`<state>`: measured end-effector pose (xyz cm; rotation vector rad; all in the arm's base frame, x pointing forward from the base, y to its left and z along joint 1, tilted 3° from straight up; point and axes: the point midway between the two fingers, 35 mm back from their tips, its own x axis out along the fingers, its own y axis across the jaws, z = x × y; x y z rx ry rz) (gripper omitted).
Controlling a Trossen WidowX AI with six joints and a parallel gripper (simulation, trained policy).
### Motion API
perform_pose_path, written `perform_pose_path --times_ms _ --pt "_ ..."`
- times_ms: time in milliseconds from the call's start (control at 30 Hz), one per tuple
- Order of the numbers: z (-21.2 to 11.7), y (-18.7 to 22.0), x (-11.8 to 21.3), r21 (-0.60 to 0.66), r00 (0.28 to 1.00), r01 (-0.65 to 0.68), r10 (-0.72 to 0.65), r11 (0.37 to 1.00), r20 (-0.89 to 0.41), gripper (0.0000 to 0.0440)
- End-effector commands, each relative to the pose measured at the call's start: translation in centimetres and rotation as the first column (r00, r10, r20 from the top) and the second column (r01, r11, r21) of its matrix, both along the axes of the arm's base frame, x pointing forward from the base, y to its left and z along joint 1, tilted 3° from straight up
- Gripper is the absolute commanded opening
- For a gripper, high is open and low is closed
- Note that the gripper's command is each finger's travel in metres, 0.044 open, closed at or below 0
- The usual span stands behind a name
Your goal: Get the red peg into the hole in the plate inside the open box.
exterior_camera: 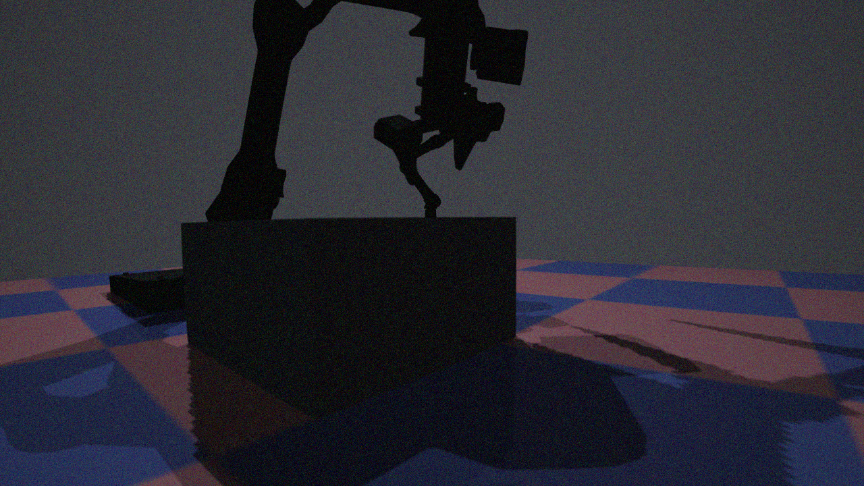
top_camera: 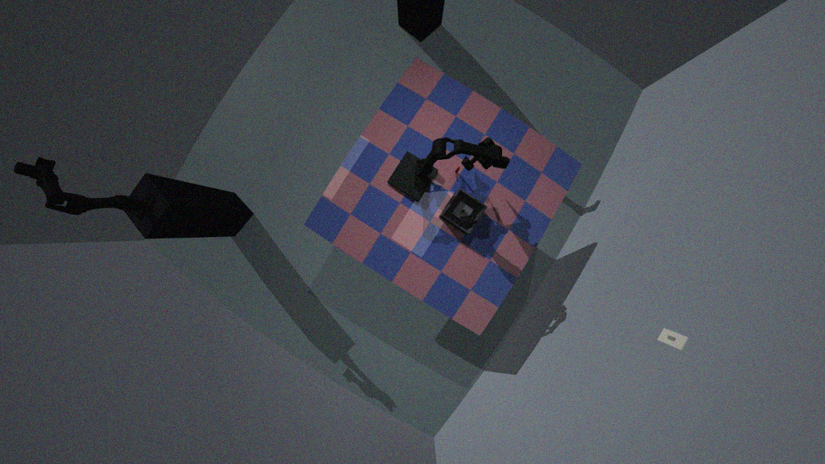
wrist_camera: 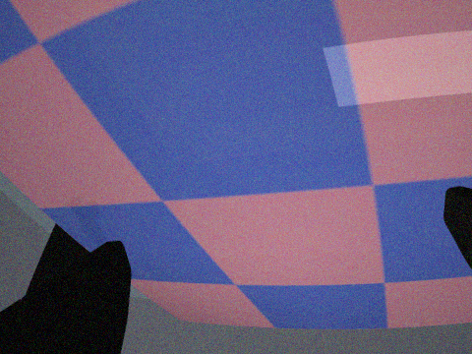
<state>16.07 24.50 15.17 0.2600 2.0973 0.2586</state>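
The red peg (top_camera: 457, 169) is a tiny red spot on the checkered mat, between the arm's base and the box; how it lies is too small to tell. The open dark box (top_camera: 454, 223) (exterior_camera: 350, 302) stands on the mat. A greyish plate (top_camera: 456, 209) shows at its bottom in the top view; its hole is not clear. My gripper (exterior_camera: 435, 173) (wrist_camera: 294, 232) is open and empty, pointing down above the level of the box's rim. In the wrist view only mat and floor show between the fingers; peg and box are out of that view.
The dark base plate (top_camera: 407, 180) of my arm stands on the checkered mat (top_camera: 368, 236), left of the box. A dark block (top_camera: 190, 204) with another arm (top_camera: 92, 202) stands at the left. Another dark block (top_camera: 420, 17) is at the top. Shadows fall right of the box.
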Motion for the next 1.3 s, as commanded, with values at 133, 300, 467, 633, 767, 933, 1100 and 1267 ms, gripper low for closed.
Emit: perform_pose_path --times_ms 133,300,467,633,767,933,1100,1267 --pt "-1.5 -2.1 -1.4 -0.227 0.989 0.148 -0.151 0.963 0.007 0.044" --pt "-2.8 -3.5 -2.2 -0.357 0.969 0.244 -0.242 0.902 0.05 0.044" --pt "-4.5 -4.9 -2.8 -0.463 0.937 0.345 -0.324 0.817 0.128 0.044" --pt "-6.8 -6.1 -3.1 -0.52 0.895 0.446 -0.382 0.728 0.232 0.044" --pt "-8.8 -6.8 -3.1 -0.523 0.861 0.508 -0.404 0.685 0.307 0.0439" --pt "-11.2 -7.2 -2.7 -0.497 0.826 0.561 -0.414 0.661 0.383 0.0436" --pt "-13.1 -7.5 -2.2 -0.471 0.803 0.589 -0.409 0.657 0.434 0.0422" --pt "-14.7 -8.1 -2.1 -0.472 0.797 0.595 -0.399 0.65 0.454 0.0322"
